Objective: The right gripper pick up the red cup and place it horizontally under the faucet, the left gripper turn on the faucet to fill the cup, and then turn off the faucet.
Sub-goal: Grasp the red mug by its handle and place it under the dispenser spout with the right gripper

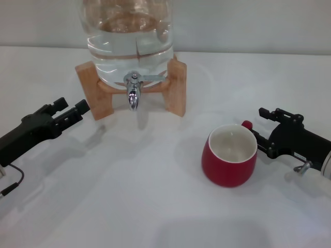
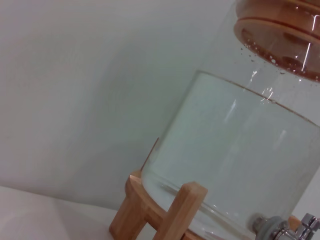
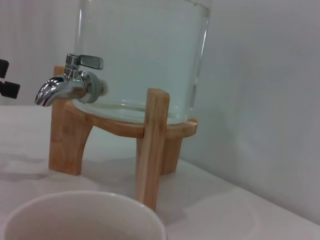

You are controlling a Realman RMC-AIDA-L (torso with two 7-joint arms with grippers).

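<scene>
Now I count one red cup (image 1: 229, 156), upright on the table (image 1: 129, 196), right of the one faucet (image 1: 134, 93). My right gripper (image 1: 260, 130) sits spread beside the cup's handle, grasping nothing. My left gripper (image 1: 72, 108) hangs unclenched, well apart, left of the wooden stand (image 1: 176, 88).

Table (image 1: 129, 196) under the faucet (image 1: 133, 95) lies open (wooden stand (image 1: 176, 88) flanks it).

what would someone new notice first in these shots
The big clear water jar on its wooden stand at the back of the white table, with the faucet pointing down at its front. Next the red cup, upright to the stand's front right, with the right gripper open beside its handle; the left gripper waits left of the stand.
</scene>
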